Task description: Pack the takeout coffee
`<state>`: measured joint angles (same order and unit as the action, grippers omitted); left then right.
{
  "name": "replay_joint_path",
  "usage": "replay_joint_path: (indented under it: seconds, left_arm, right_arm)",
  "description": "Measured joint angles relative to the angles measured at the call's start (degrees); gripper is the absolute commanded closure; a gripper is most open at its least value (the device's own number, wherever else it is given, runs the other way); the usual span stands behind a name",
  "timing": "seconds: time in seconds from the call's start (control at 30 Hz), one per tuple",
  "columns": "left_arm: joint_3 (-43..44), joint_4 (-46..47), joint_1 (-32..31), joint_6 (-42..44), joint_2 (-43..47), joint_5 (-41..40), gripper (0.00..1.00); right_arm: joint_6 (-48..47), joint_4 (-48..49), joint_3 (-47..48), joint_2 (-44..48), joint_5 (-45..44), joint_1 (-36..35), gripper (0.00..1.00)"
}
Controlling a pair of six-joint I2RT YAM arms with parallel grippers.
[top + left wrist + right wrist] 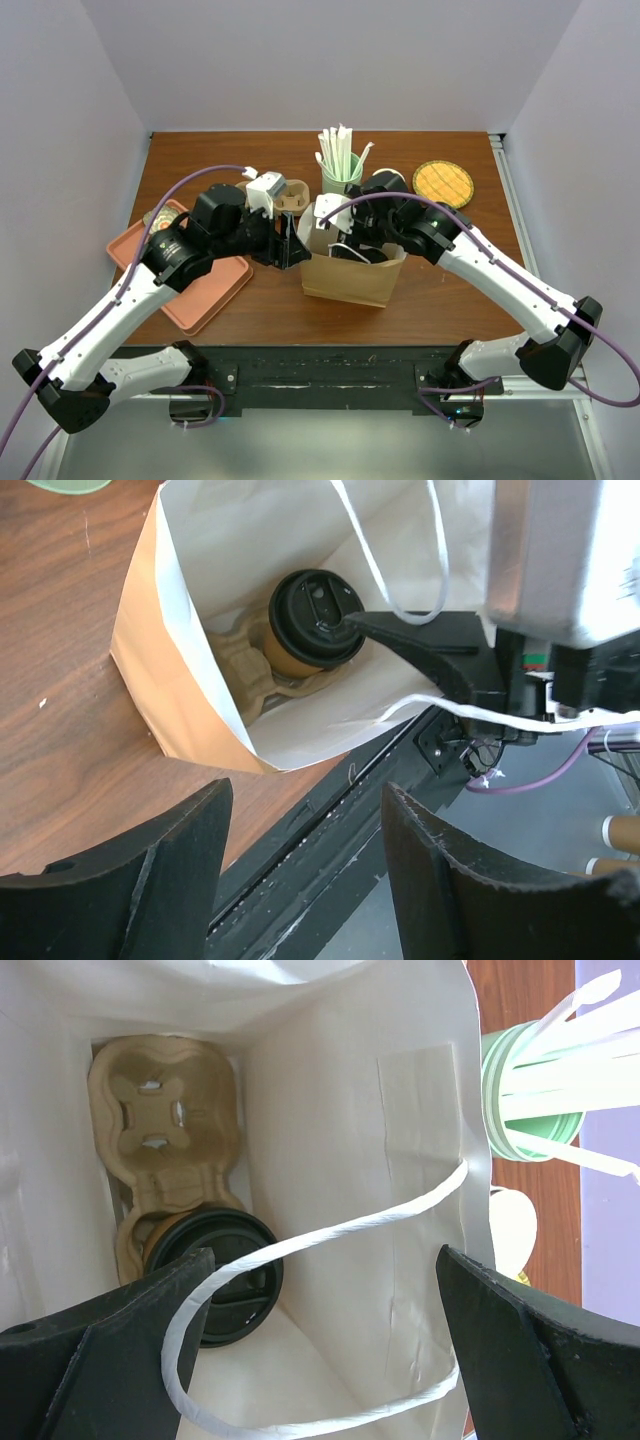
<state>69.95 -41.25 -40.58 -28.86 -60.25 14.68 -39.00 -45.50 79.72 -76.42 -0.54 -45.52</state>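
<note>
Notes cup (315,620) upright in carrier (165,1110) at bag (180,650) bottom. Notes right gripper (322,1260) wide open, empty, inside bag mouth above lid, handle (350,1225) strung between its fingers; left gripper (305,792) part open, empty, outside. Risks snagging handle on withdrawal, toppling bag.

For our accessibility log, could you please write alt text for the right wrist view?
The takeout coffee, black lid on, sits in a cardboard carrier at the bottom of the paper bag, seen from above and framed by the open right gripper.
</note>
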Motion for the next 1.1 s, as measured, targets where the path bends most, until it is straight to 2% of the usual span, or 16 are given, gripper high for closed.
replay_joint_path:
  seconds: [1.1]
  left_arm:
    - [1.7,-1.3,0.0,0.7,0.4,-3.1,0.31]
  right_arm:
    - [1.8,0.9,2.7,5.7,-0.4,1.3,0.04]
